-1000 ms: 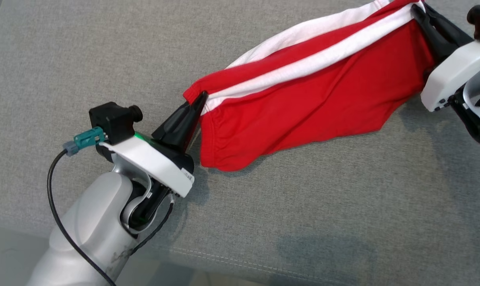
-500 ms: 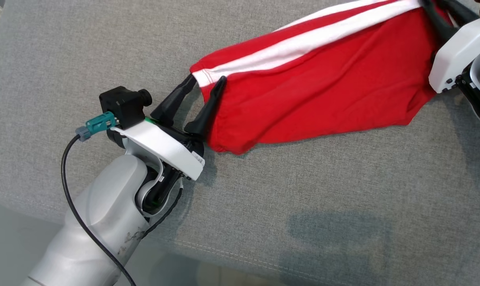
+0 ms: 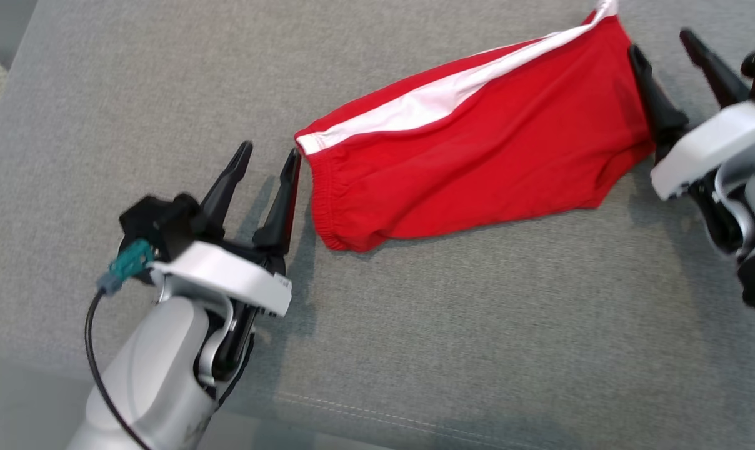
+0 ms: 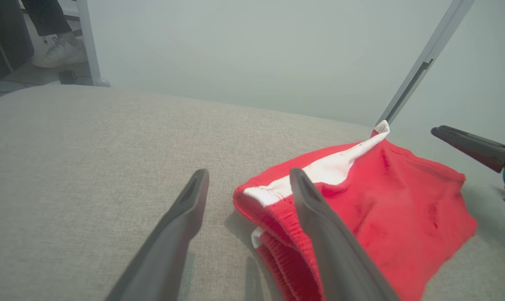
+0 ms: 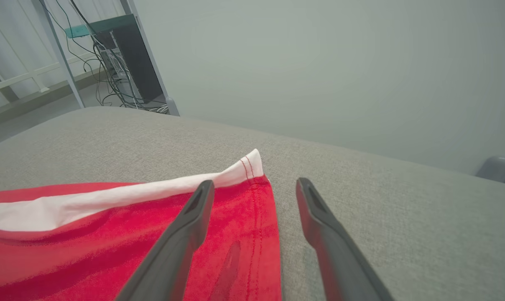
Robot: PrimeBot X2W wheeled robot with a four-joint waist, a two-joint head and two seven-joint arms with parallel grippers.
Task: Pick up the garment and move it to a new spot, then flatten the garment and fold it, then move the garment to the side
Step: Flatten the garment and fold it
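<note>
While left gripper (image 3: 271, 150) and right gripper (image 3: 660, 44) both sit wide open and empty, red shorts (image 3: 477, 162) lie toward the far edge of the grey cushion (image 3: 415, 350), long axis spanning the 2 grippers: waistband just beside left, leg hem at right, neither arm nearer.

I see red shorts (image 3: 471, 162) with a white side stripe lying flat on the grey cushion (image 3: 477, 325), stretched across its far half and well back from the near edge. The elastic waistband end points toward the cushion's left edge. My left gripper (image 3: 271, 149) sits just beside that waistband, fingers spread apart and holding nothing, its right fingertip almost at the stripe's end. My right gripper (image 3: 660, 42) is at the shorts' other end, fingers spread too: one against the red cloth, the other clear of it. A black cable (image 3: 93, 350) trails from the left wrist.
</note>
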